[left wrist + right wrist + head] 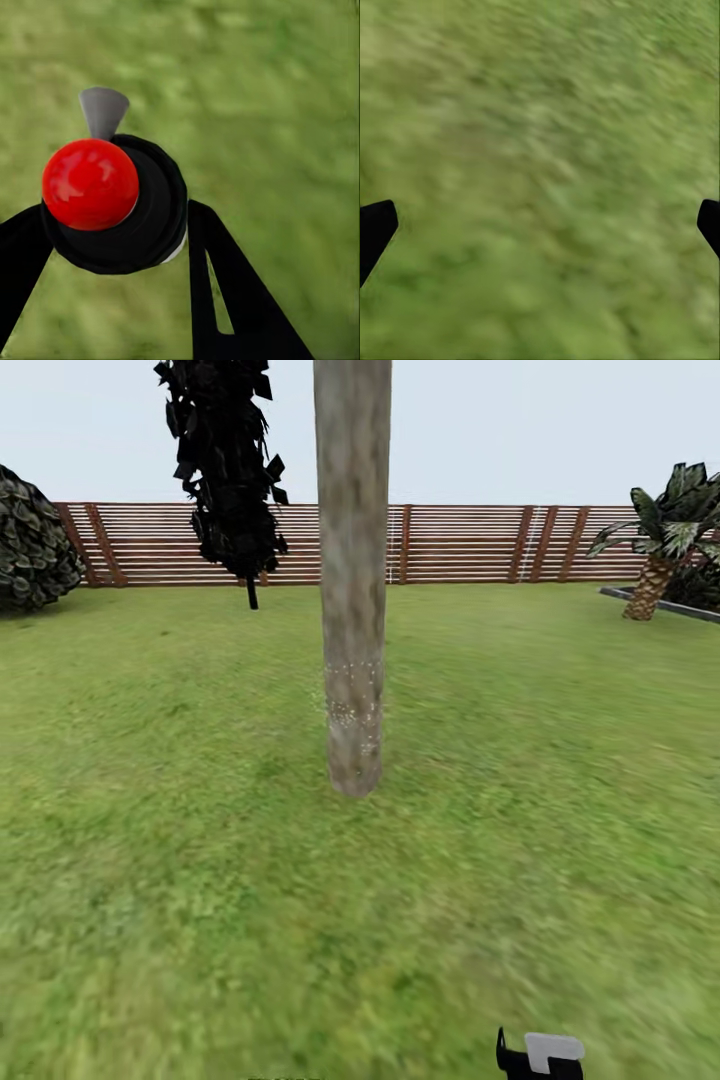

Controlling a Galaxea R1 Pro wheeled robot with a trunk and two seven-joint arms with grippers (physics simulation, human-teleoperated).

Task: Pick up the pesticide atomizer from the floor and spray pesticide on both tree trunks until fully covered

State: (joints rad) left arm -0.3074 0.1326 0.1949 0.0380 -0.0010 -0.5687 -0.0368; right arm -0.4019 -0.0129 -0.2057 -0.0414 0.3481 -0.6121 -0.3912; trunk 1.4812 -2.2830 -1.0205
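My left gripper (pixel 112 225) pinches the pesticide atomizer (pixel 120 206) between its fingers, red top toward the wrist camera, so the bottle's long axis runs along the fingers, grey nozzle projecting past the body. My right gripper (pixel 540 225) is spread wide over bare grass (pixel 540 112). The tree trunk (pixel 352 610) stands ahead of both hands, upright, faint white speckling low on it. I judge the left arm the one to aim, nozzle swung toward the trunk.
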